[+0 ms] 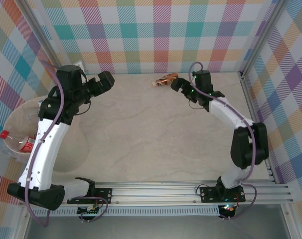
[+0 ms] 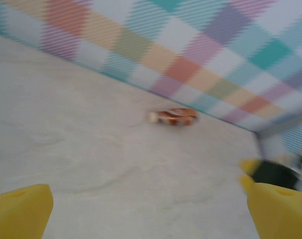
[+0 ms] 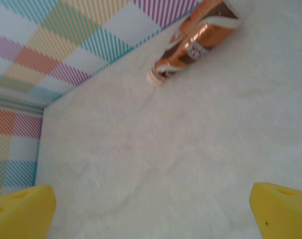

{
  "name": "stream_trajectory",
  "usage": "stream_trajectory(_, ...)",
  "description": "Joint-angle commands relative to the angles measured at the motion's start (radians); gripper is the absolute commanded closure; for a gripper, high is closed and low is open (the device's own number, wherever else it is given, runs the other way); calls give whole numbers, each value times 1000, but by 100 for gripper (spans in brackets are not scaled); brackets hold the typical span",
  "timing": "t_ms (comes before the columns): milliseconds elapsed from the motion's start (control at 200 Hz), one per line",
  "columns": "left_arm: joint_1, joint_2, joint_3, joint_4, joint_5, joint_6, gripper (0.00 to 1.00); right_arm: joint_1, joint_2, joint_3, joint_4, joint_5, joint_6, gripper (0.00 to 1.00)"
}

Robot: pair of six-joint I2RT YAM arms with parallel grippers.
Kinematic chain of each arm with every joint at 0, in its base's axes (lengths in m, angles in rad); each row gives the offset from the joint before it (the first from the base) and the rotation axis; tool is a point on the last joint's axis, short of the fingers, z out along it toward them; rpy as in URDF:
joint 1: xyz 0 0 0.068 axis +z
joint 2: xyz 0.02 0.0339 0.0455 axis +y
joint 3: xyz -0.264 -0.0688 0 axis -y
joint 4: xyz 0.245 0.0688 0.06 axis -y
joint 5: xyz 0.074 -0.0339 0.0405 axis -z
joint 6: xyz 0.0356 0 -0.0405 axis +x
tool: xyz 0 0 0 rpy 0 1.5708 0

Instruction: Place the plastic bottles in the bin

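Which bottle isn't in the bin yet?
The orange-labelled bottle, lying on its side on the table by the far wall, close to the right gripper. The red-capped bottle already sits inside the bin.

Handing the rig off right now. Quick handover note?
The left gripper is open and empty, over the table, far left.
The right gripper is open and empty, close to the orange-labelled bottle lying by the back wall.
Done: a red-labelled bottle is in the bin; the left arm hides part of it.
Left: bin the orange-labelled bottle.
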Motion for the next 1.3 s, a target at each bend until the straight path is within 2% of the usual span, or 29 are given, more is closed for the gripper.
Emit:
stream_trajectory(0,-11,17,-61,184,310,12,0,-24,134,119,27,-28,68,0)
stream_trajectory(290,-36,35,-201,280,303,5,0,-29,523,470,17,51,214,0)
stream_trajectory(550,-40,58,-269,331,276,6,0,-29,766,732,24,62,344,2)
stream_trajectory(775,-40,99,-270,321,264,23,0,-30,892,897,-35,138,434,5)
stream_trajectory(1125,-40,140,-260,300,246,49,0,-30,1073,1120,-52,144,475,11)
stream_trajectory(1295,-40,158,-255,301,251,49,0,-30,1155,1217,-48,147,468,21)
